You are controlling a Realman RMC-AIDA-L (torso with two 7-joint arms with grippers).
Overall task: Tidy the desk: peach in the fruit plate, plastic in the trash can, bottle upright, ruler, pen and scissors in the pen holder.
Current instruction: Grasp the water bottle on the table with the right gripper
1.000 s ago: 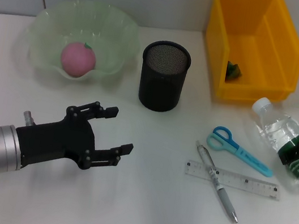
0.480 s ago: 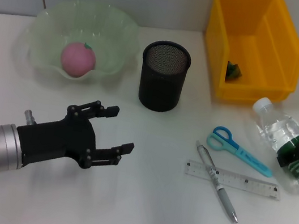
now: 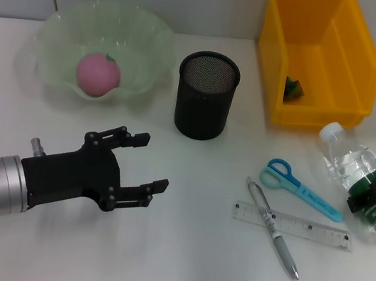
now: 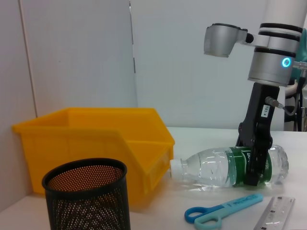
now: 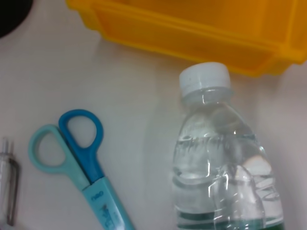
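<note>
Between the right gripper's [image 4: 255, 158] closed fingers lies the toppled bottle [image 4: 225, 166], gripped at its green label, best raised cap-first and slowly; left gripper [image 3: 134, 171] idles open.

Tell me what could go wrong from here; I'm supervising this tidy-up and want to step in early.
The right gripper clamps the lying bottle at its green label; swinging it upright, the smooth round plastic could slip. The scissors lie beside the bottle and might get knocked. The yellow bin stands near the bottle's cap, which could strike it. The left gripper hangs open, far off.
</note>
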